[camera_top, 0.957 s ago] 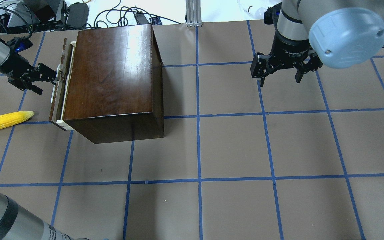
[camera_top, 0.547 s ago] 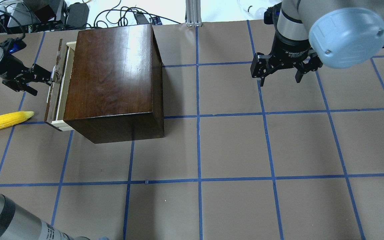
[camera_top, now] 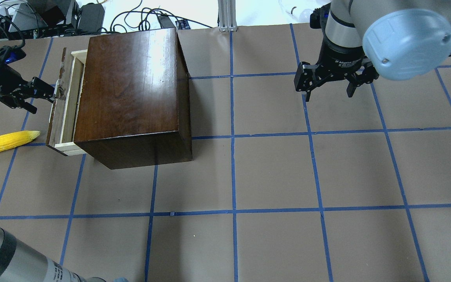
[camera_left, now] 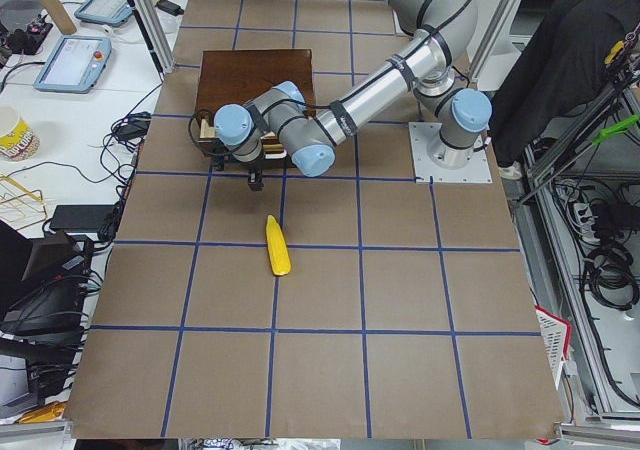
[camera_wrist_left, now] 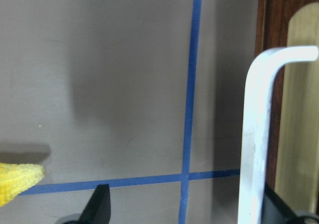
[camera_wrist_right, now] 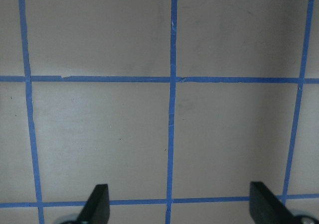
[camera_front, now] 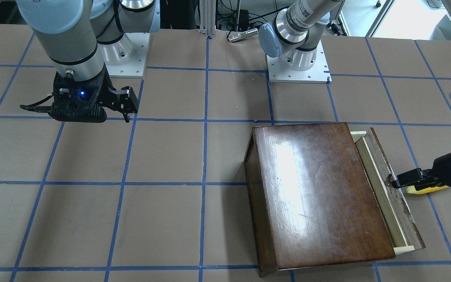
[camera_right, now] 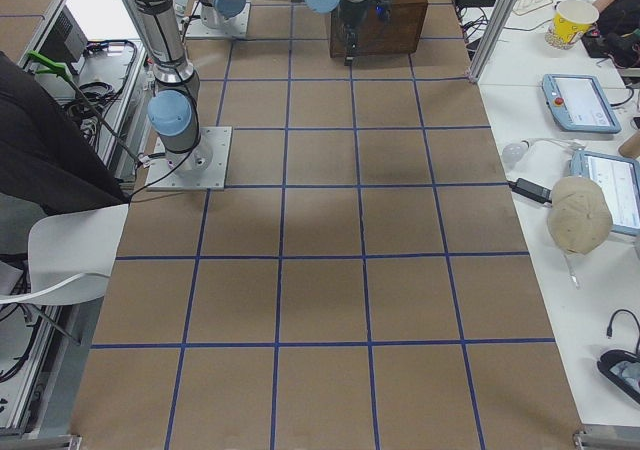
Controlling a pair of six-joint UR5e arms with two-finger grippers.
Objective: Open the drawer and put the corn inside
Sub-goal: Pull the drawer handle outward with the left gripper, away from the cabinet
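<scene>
Left hand point(camera_top: 45, 98) spread around handle point(camera_wrist_left: 254, 134), drawer point(camera_top: 65, 105) slightly out, corn point(camera_top: 9, 141) near its front edge, right hand point(camera_top: 328, 94) open

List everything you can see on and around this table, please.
table: one, brown with a blue tape grid, under everything.
wooden box: one, glossy dark brown, on the robot's left half.
drawer: one, pale wood with a dark front, partly out of the box.
handle: one, white, on the drawer front.
corn: one, yellow, on the table outside the drawer.
paper cup: one, yellow-patterned, on the side bench.
left gripper: one, black, open around the handle.
right gripper: one, black, open, over the right half.
</scene>
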